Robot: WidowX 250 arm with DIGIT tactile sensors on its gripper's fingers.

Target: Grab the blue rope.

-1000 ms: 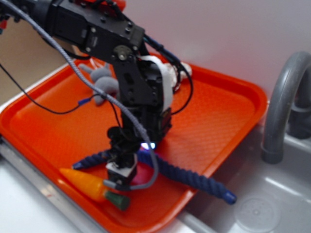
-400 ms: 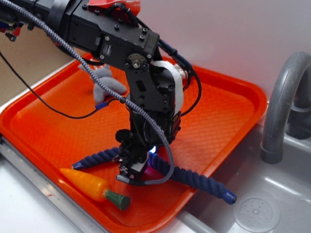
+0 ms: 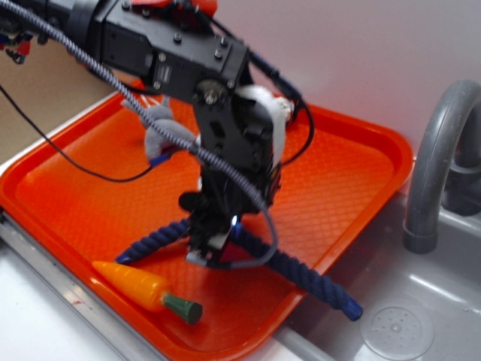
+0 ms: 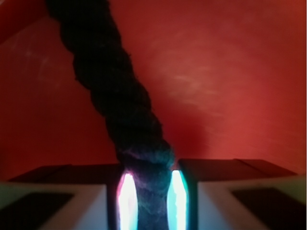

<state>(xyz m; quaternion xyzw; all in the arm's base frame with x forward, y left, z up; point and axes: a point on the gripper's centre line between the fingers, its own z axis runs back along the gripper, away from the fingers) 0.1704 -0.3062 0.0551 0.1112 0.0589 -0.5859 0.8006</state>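
The blue rope point(image 3: 297, 272) is a thick twisted navy cord lying across the front of the orange tray point(image 3: 353, 162). Its capped right end point(image 3: 351, 309) hangs past the tray's rim. My gripper point(image 3: 213, 252) points down at the rope's middle, which is raised off the tray into a peak. In the wrist view the rope point(image 4: 112, 91) runs up from between my two glowing pads point(image 4: 127, 199), pinched tight by them. My gripper point(image 4: 151, 196) is shut on it.
A toy carrot point(image 3: 143, 286) lies at the tray's front edge, left of the gripper. A grey plush toy point(image 3: 161, 128) sits at the back left behind the arm. A grey faucet point(image 3: 436, 165) and the sink point(image 3: 406, 323) are on the right.
The gripper has risen and shifted slightly right, away from the carrot. The rope's middle has lifted with it, and its right end has slid a little leftward.
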